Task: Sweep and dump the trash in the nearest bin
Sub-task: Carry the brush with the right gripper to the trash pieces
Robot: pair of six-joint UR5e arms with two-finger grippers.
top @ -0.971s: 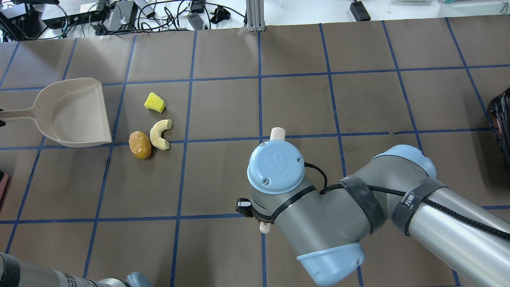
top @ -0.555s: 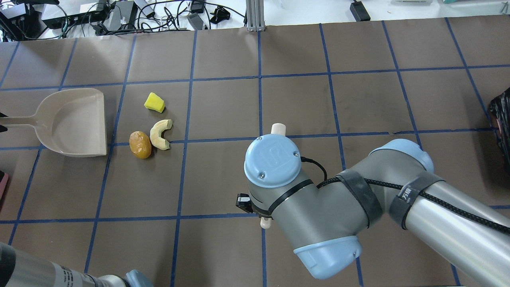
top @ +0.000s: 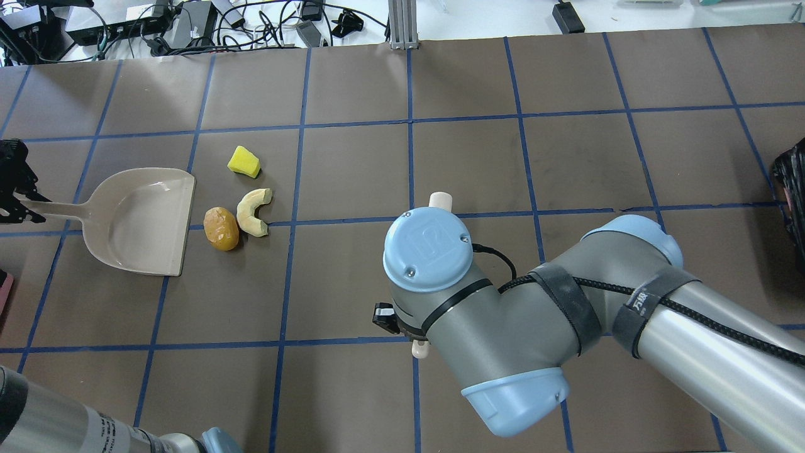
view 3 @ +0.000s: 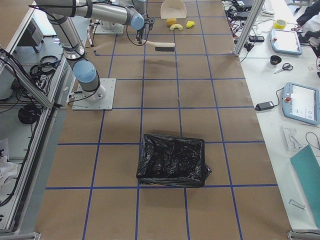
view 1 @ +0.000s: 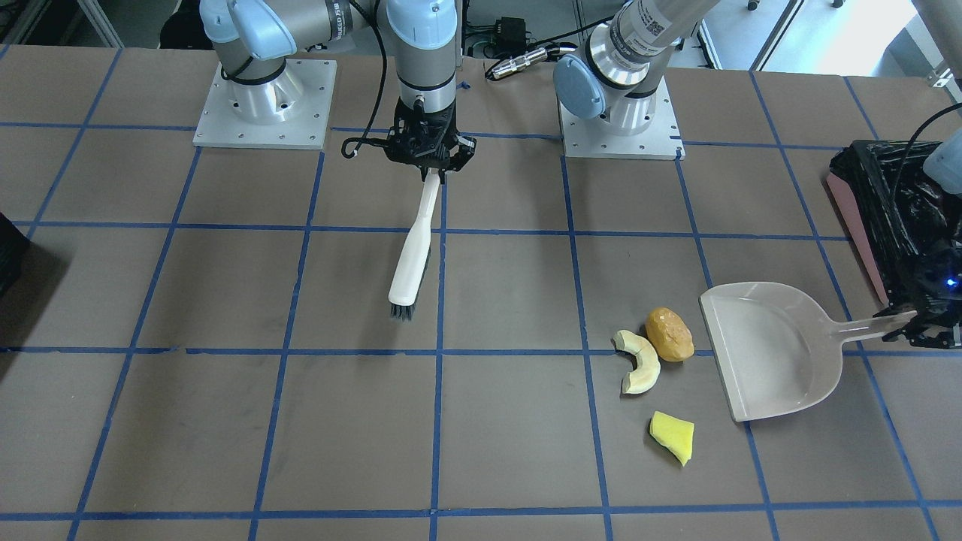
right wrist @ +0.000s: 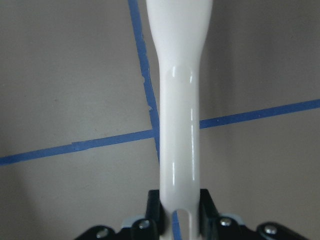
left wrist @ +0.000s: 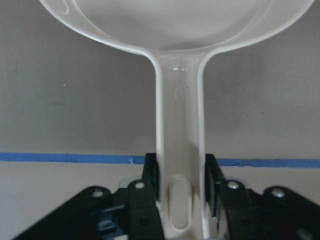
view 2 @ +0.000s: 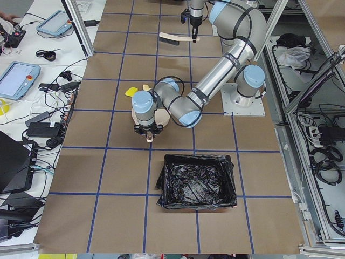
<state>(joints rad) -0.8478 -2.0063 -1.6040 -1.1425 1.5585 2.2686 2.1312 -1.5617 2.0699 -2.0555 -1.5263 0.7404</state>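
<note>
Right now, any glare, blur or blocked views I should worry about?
Front-facing: evenly lit, scraps and brush sharp. Overhead: right arm hides most of the brush. Right wrist: glare streaks down the brush handle. Left wrist: small highlight on the dustpan handle. Exterior right: scraps tiny, far off.

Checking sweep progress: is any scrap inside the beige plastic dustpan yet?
No, the brown lump, pale curved rind and yellow wedge lie outside the dustpan.

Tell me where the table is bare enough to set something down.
Bare: the squares between the brush and the rind slice. Crowded: the dustpan mouth, where the potato lump and yellow wedge sit, and the bin beside its handle.
</note>
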